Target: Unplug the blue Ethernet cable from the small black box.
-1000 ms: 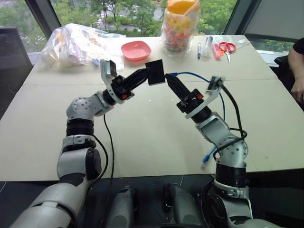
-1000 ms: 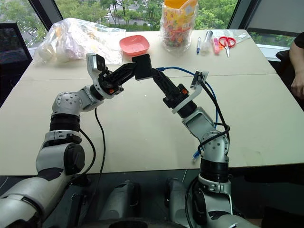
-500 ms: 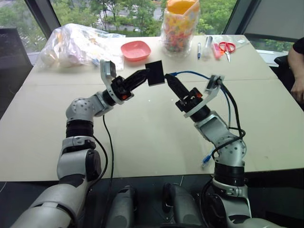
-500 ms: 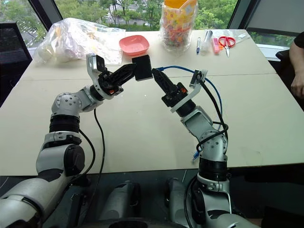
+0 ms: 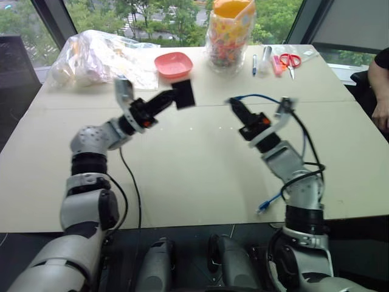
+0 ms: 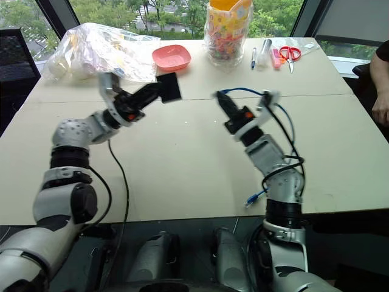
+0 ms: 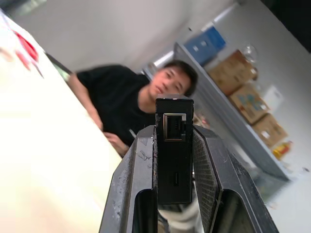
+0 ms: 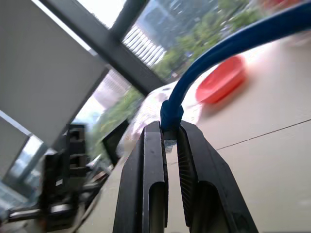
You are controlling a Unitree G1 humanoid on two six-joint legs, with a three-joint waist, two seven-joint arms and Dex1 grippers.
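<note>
Left eye view has the thin bright-blue Ethernet cable (image 5: 258, 97) already out of the small flat matte-black box (image 5: 183, 95), with open air between the two above the pale beige table (image 5: 182, 164). The cable's clear plug end is pinched between the two black fingers of the right gripper (image 5: 233, 106); the right wrist view shows those jaws pressed onto the plug with the blue cord curving up out of them. From there the cord arcs back over the right wrist, runs down along the arm, and its other clear plug (image 5: 263, 207) hangs near the front table edge. The left gripper (image 5: 172, 98) has the box clamped edge-on between its fingers, held up off the table. In the left wrist view the box's port (image 7: 174, 127) faces the camera, open with nothing in it, and a person in a black shirt (image 7: 127, 99) is behind it, blurred. Further back on the table there's a shallow pink plastic dish (image 5: 173, 64) just past the box, a crumpled clear plastic bag (image 5: 100, 56) off to the left, and a tall clear jar of colourful bits with an orange lid (image 5: 229, 33) in the middle. To its right lie a couple of pens (image 5: 260, 59) and red-handled scissors (image 5: 290, 61). A person's arm (image 5: 382, 91) shows at the right edge.
</note>
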